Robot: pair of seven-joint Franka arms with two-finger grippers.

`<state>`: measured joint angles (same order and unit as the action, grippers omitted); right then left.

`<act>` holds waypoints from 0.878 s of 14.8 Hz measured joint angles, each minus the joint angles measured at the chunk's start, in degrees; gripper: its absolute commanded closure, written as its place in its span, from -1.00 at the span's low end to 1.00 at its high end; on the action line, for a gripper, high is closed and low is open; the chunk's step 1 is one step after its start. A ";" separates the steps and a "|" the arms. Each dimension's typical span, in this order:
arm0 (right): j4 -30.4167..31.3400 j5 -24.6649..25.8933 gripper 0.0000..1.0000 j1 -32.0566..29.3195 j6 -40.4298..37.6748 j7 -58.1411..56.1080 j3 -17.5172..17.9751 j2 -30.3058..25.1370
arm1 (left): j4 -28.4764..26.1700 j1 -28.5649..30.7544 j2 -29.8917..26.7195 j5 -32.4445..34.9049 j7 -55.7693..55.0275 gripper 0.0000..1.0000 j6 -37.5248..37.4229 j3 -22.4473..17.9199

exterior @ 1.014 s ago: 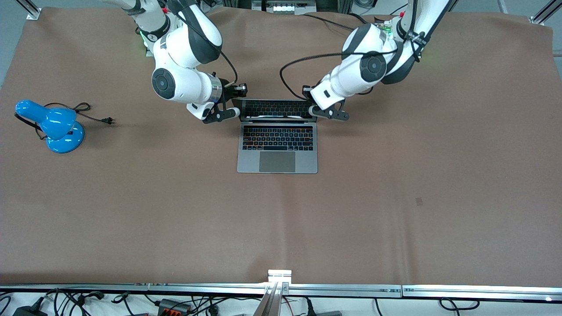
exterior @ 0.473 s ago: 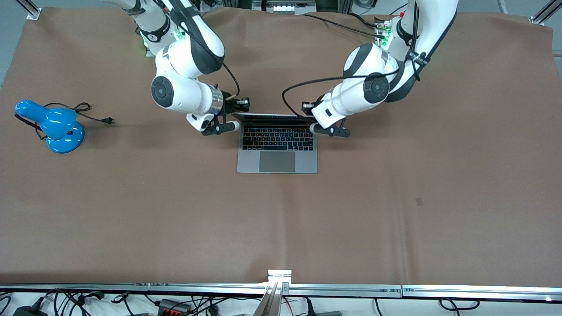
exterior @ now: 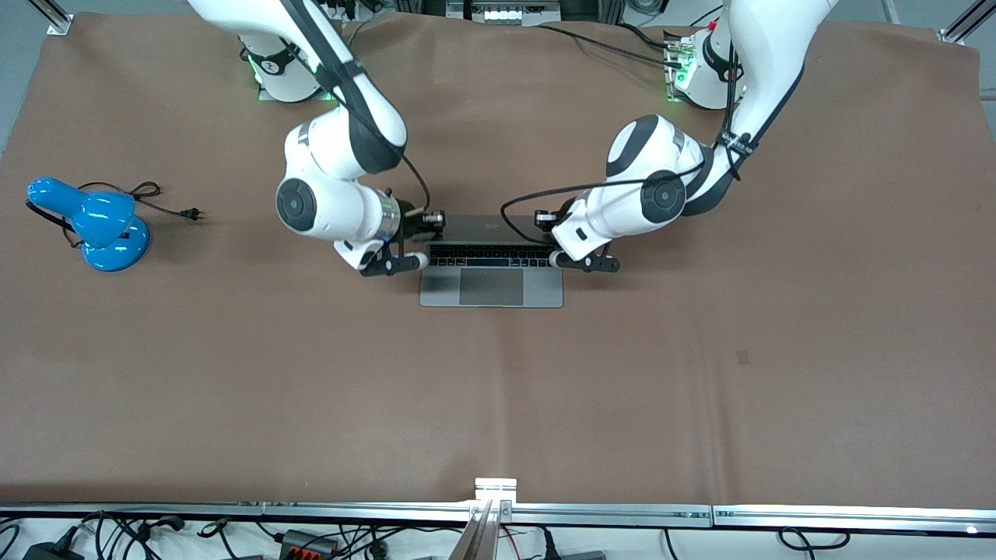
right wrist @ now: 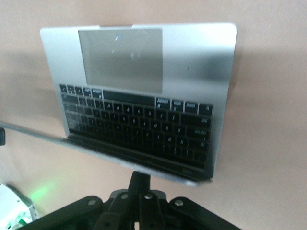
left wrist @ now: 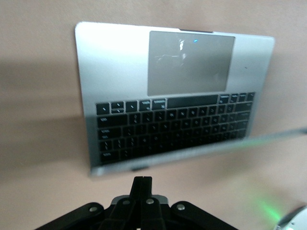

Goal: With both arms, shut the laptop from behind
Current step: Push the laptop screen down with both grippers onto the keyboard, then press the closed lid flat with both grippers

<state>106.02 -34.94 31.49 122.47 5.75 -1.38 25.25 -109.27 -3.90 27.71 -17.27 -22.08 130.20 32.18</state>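
- Laptop (exterior: 492, 264) mid-worktop (exterior: 700, 389), lid tilted low over keyboard; right jaws (exterior: 405, 263) and left jaws (exterior: 580, 262), both pressed together and holding nothing, at lid's corners
- Both arms bent low over it

You have one laptop (exterior: 492, 264) on the table, one blue desk lamp (exterior: 97, 222) with one cord and plug (exterior: 191, 211), and two white arms, each with one black gripper: the left gripper (exterior: 585, 263) and the right gripper (exterior: 395, 263). That makes one brown table cover (exterior: 700, 373) under it all
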 measured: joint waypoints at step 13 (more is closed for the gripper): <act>-14.55 2.84 1.00 -3.08 0.27 0.00 -0.48 18.04 | 6.62 -2.55 14.19 10.36 -0.68 0.99 3.94 -2.35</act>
<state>91.47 -32.10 28.42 122.74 5.75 -1.86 43.29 -102.65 -6.45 41.89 -6.91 -22.76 134.14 29.83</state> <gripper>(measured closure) 0.991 0.991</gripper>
